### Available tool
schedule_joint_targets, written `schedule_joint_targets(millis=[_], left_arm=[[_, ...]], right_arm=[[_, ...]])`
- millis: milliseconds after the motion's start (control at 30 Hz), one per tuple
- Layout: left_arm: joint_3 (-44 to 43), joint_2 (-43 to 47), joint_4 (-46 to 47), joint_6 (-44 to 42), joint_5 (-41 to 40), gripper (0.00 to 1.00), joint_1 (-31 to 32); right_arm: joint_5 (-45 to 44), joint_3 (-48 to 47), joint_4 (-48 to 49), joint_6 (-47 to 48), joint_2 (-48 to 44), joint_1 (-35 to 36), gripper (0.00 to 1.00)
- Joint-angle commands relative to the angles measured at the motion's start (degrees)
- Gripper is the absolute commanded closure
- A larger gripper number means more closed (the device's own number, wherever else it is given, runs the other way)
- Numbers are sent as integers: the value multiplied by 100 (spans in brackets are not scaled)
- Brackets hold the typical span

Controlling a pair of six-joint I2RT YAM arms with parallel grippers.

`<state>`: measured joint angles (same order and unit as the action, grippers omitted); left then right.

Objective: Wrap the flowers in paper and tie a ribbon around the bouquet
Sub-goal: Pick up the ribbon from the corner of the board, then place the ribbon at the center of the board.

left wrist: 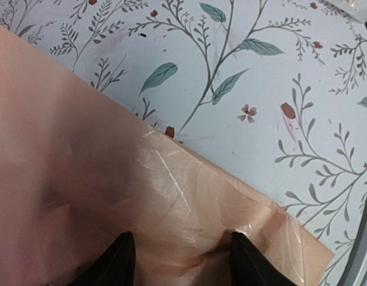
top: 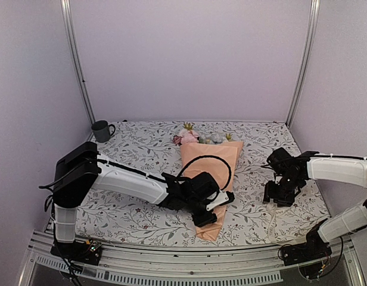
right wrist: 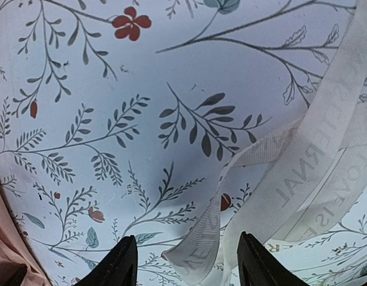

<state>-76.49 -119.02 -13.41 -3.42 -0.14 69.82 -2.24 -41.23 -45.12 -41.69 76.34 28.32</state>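
Only the top view gave us the whole bouquet (top: 210,164): it lay mid-table on the leaf-print tablecloth (top: 142,149), flowers (top: 187,136) toward the back, grey mug (top: 102,130) in the far-left corner. Left wrist view added the close-up: left gripper (left wrist: 182,257) fingers partly apart, tips on the thin, creased, glossy peach paper (left wrist: 82,179); pinching or just pressing, we couldn't tell. Right wrist view: right gripper (right wrist: 186,253) spread, holding nothing; the flat woven cream ribbon (right wrist: 308,149), faintly lettered, lay looped on the cloth between and beyond its tips.
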Motion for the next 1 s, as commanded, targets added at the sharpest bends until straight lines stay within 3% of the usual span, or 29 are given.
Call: schedule_joint_targets(millis=[0, 100, 233, 267, 467, 567, 667, 800, 967], left_arm=[[64, -253, -426, -36, 190, 45, 67], [51, -253, -440, -29, 185, 45, 62], [55, -258, -443, -27, 181, 45, 67], [52, -257, -443, -22, 181, 45, 67], [47, -279, -443, -25, 191, 45, 66], [42, -289, -445, -36, 202, 45, 58], [46, -284, -452, -29, 204, 45, 52], [37, -297, -446, -17, 206, 45, 55], [40, -298, -443, -9, 208, 44, 55]], right_arm=[[129, 235, 507, -30, 165, 46, 45], [56, 159, 693, 54, 362, 49, 61], [-78, -67, 687, 217, 501, 47, 96], [-139, -165, 624, 264, 493, 43, 100], [-833, -1372, -57, 625, -194, -207, 100], [-1297, -2800, -242, 1180, -835, -726, 100], [-1412, -4280, 242, 1854, -1326, -809, 100], [-348, -4853, 1189, 2425, -1862, -802, 100], [1504, -4279, 1549, 2390, -2087, -810, 100]])
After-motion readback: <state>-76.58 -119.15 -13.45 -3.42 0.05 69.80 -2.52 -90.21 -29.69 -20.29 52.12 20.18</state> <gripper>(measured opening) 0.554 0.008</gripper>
